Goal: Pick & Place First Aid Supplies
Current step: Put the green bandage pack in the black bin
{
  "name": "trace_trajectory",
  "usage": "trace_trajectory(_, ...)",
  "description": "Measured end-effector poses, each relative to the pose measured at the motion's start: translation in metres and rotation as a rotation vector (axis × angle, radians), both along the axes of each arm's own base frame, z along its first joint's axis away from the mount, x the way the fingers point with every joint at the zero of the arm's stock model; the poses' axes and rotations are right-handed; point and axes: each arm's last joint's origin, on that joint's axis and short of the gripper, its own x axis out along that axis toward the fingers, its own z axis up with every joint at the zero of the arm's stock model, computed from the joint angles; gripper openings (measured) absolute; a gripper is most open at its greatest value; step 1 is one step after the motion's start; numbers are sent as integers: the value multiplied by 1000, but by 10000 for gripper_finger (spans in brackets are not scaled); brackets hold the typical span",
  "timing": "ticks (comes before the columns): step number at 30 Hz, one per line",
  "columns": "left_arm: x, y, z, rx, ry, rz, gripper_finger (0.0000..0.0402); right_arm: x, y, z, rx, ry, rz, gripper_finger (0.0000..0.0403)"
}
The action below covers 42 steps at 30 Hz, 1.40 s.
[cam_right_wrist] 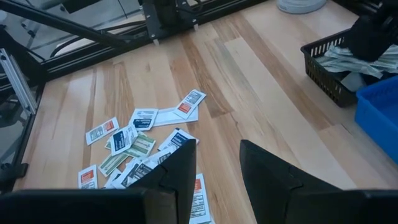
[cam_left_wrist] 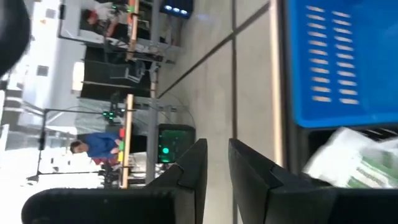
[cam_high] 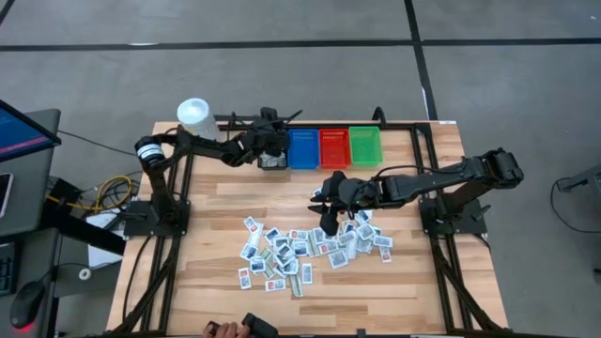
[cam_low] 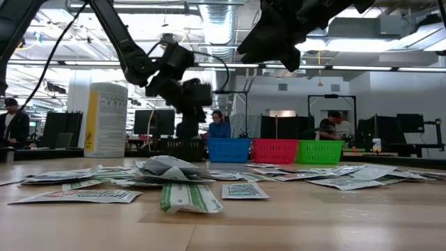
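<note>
1. A blue bin (cam_high: 302, 148), red bin (cam_high: 333, 147) and green bin (cam_high: 364, 145) line the desk's (cam_high: 216, 216) far edge, beside a black bin (cam_high: 272, 161) and a white tub (cam_high: 196, 117).
2. The left gripper (cam_high: 272, 143) hovers over the black bin, fingers narrowly apart, empty.
3. The right gripper (cam_high: 331, 221), narrowly parted and empty, hangs above the scattered packets (cam_high: 310, 252).
4. People stand in the room behind.

Black bin (cam_right_wrist: 339, 71) contents partly hidden.

Bright, even overhead ceiling light; soft shadows; blurred left wrist view; dark silhouetted arms low.
</note>
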Motion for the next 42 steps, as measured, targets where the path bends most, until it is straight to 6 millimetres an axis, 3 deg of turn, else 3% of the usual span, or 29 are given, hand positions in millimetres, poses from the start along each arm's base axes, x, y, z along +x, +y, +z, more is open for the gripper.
trace_trajectory(6, -6, -4, 32, 53, -74, 30, 65, 0, 0, 0, 0, 0, 1, 118)
trace_trajectory(10, -11, -19, 66, 104, -170, 58, 66, 0, 1, 1, 3, -10, 2, 118)
trace_trajectory(16, -20, -66, 118, 27, -521, 89, 62, 1, 4, 2, 40, -22, 35, 118)
trace_trajectory(21, -34, -121, 144, -171, -752, 90, 55, -2, 19, 0, 47, 5, 120, 118)
trace_trajectory(26, -52, -172, 151, -550, -863, -68, 48, -10, 40, -5, 71, 66, 156, 118)
trace_trajectory(33, -63, -220, 152, -1190, -735, -454, 39, -28, 77, -13, 91, 142, 81, 118)
trace_trajectory(36, -66, -236, 147, -1343, -650, -540, 38, -37, 91, -15, 110, 150, 20, 118)
trace_trajectory(42, -73, -262, 134, -1508, -592, -523, 37, -50, 116, -14, 202, 122, -28, 118)
